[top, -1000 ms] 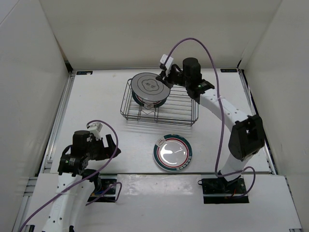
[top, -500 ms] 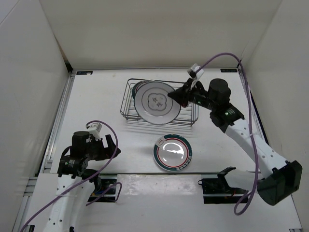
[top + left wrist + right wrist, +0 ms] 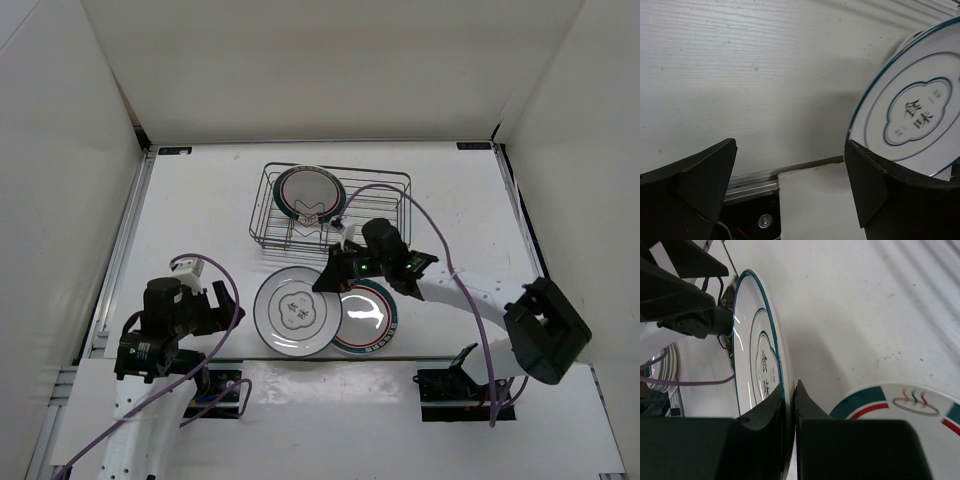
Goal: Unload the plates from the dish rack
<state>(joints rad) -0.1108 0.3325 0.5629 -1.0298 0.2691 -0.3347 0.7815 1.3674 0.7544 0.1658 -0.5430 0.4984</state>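
White with a clover emblem, the teal-rimmed plate (image 3: 293, 312) is pinched at its edge by the right gripper's (image 3: 328, 278) jaws. It sits low over the worktop (image 3: 200, 220) in front of the dish rack (image 3: 385, 235), overlapping the teal-banded plate (image 3: 372, 318) that lies flat there. A red-ringed plate (image 3: 308, 192) stands in the rack. The left gripper (image 3: 226, 303) hangs nearby, jaws spread.
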